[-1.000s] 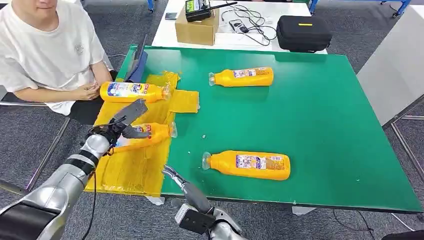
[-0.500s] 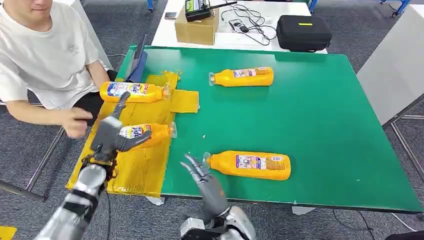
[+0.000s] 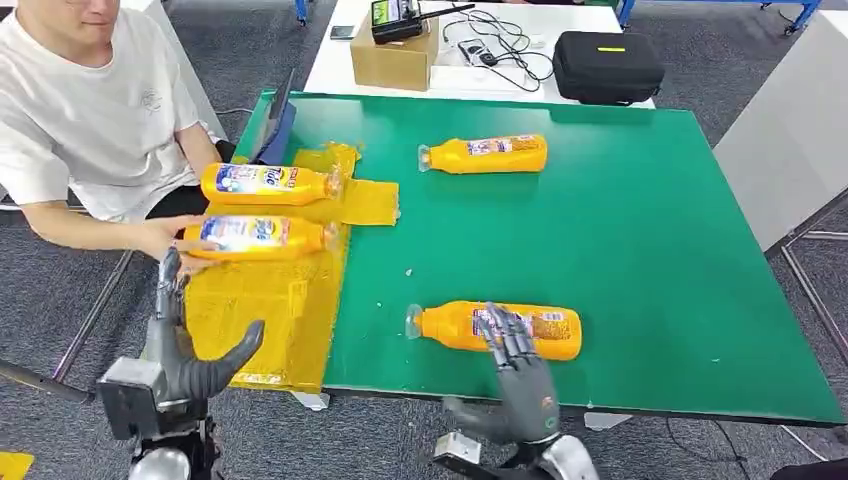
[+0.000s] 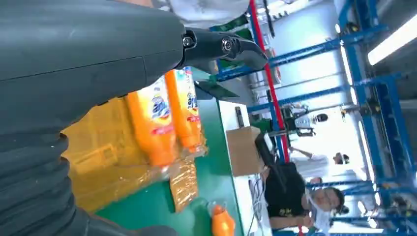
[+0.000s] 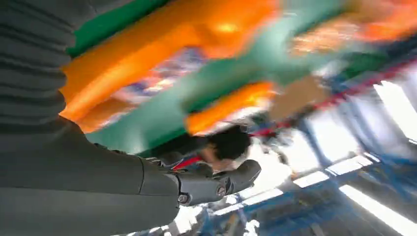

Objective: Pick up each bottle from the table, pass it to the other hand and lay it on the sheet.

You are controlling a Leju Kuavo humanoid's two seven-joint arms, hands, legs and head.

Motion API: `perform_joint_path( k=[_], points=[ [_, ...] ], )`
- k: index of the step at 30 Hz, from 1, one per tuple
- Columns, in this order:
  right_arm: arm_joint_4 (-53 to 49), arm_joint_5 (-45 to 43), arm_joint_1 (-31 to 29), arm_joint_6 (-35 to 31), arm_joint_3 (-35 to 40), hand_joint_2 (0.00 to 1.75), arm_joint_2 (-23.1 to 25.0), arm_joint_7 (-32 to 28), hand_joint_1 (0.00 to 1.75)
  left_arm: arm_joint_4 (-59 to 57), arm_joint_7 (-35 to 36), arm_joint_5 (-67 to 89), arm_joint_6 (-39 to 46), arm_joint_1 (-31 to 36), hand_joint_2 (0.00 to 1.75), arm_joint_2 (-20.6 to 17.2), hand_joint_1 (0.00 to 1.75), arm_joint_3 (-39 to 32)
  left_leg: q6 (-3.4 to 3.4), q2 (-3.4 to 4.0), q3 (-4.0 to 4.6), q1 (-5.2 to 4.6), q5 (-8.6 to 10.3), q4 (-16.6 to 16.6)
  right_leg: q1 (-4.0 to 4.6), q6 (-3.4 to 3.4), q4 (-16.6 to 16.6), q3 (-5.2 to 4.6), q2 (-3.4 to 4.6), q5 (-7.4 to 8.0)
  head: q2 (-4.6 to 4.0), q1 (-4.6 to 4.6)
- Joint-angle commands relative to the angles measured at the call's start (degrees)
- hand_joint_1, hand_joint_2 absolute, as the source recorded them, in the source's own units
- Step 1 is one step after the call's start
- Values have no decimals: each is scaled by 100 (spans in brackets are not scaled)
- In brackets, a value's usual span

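Fingers of the left hand point(image 3: 185, 360) stood spread and upright, thumb angled out to the side, with nothing between them; the hand hung off the near left corner of the green table point(image 3: 640, 230), its fingers and thumb overlapping the yellow sheet point(image 3: 265, 310) in the head view. The right hand point(image 3: 520, 385) was likewise open, its fingers point(image 3: 505, 335) splayed and pointing away from the robot, their tips reaching across the label to the far edge of the nearest bottle point(image 3: 495, 328) in the head view; whether they actually touched it could not be told. The right wrist view was blurred, showing that orange bottle point(image 5: 147, 64) close above the hand's grey thumb point(image 5: 221, 182), with no grip on it.

That nearest bottle lay on its side on the bare green surface, cap toward the sheet. A far bottle point(image 3: 485, 153) also lay on its side on the green, well apart from it. Two bottles rested on the sheet, side by side and parallel: the rear sheet bottle point(image 3: 268, 184) and the front sheet bottle point(image 3: 258, 237). A person's hand point(image 3: 175, 240) rested against the base end of the front one. The left wrist view showed the same pair point(image 4: 169, 115) lying together on the yellow sheet point(image 4: 103, 162).

Beyond the green table stood a white table point(image 3: 335, 65) carrying a cardboard box point(image 3: 395, 58) and a black case point(image 3: 607, 65).
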State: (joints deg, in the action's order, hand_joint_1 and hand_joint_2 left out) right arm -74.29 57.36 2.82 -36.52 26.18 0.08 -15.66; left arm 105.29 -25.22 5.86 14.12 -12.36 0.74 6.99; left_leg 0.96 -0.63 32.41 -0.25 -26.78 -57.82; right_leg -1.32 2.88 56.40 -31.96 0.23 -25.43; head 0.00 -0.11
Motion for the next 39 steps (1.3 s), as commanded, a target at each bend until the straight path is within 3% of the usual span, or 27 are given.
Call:
perform_joint_path(
  k=[1, 5, 12, 19, 24, 31, 37, 38, 39],
  points=[
    [273, 478, -213, 1039, -794, 175, -577, 960, 0, 546, 203, 145, -352, -379, 175, 212, 0, 51, -2, 4, -2, 4, -2, -2, 5, -6, -4, 6, -1, 1, 0, 2],
    [480, 508, -361, 1179, -800, 175, -536, 1050, 0, 427, 224, 140, -457, -270, 175, 219, 0, 90, -6, 1, -6, 4, -2, 0, 6, -10, -7, 11, -2, 3, 0, 2],
    [1958, 505, -1568, 1614, -841, 175, -405, 1223, 0, 43, 325, 115, -704, 197, 175, 174, 0, 382, -4, 12, -10, 3, 7, 4, 5, -7, -9, 9, 6, 13, 0, 0],
    [2372, 543, -2101, 1754, -640, 175, -273, 1218, 0, -87, 394, 159, -811, 366, 175, 119, 0, 472, 6, 4, -12, 5, 18, 5, 7, 7, -11, 16, -1, 21, 0, 0],
    [2831, 568, -2683, 2204, -291, 175, -196, 1507, 0, -229, 485, 253, -860, 502, 175, 118, 0, 515, 1, 27, -15, 5, 15, 3, 8, 2, -6, 13, 19, 26, 0, 0],
    [3014, 538, -2831, 2412, -187, 175, -152, 1586, 0, -234, 508, 289, -881, 533, 175, 115, 0, 531, 6, 5, -8, 0, 16, 2, 2, 11, -2, 9, 3, 20, 0, 0],
    [3723, 326, -3168, 3074, -15, 175, -150, 1712, 0, -375, 534, 303, -893, 639, 175, 122, 0, 548, 6, 6, -13, 2, 18, 3, 4, 9, -5, 17, -1, 21, 0, 0],
    [3905, 300, -3263, 3240, 79, 175, -172, 1707, 14, -404, 537, 296, -912, 668, 175, 102, 0, 568, 2, 9, -15, 8, 19, 3, 11, 4, -9, 20, -1, 24, 0, 0],
    [4062, 192, -3337, 3408, 125, 175, -196, 1711, 129, -447, 540, 288, -916, 697, 175, 89, 0, 578, 5, 2, -14, 2, 20, 3, 4, 9, -6, 17, -5, 21, 0, 0]
  ],
)
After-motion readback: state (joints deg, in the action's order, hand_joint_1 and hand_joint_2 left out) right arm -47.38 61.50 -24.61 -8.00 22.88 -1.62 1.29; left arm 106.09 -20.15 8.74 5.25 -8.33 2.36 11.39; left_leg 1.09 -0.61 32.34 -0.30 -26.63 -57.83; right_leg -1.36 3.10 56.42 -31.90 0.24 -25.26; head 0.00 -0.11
